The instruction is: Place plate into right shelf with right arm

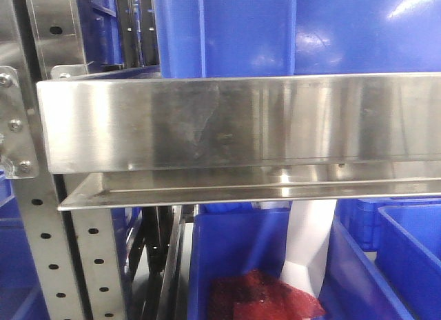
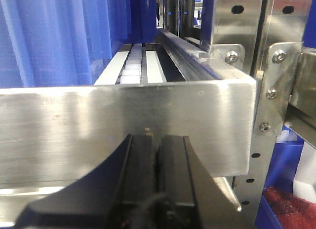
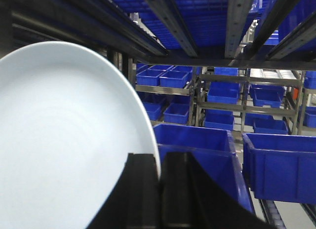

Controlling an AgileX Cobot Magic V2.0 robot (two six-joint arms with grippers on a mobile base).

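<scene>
The plate [image 3: 64, 140] fills the left half of the right wrist view, pale blue-white and glossy, standing on edge. My right gripper [image 3: 159, 162] is shut on its rim, one finger on each face. The right shelf's steel rails [image 3: 168, 21] run overhead, with blue bins beyond. In the front view the shelf's broad brushed-steel lip [image 1: 241, 120] spans the frame; the plate does not show there. My left gripper [image 2: 157, 145] is shut with nothing in it, close in front of the same steel lip [image 2: 98, 125].
Blue bins [image 3: 197, 140] stand just ahead of the plate, and another [image 3: 279, 165] to the right. Under the lip, a blue bin [image 1: 358, 278] holds a red mesh item [image 1: 262, 296] and a white upright shape [image 1: 310, 244]. A perforated upright [image 1: 41, 251] stands at left.
</scene>
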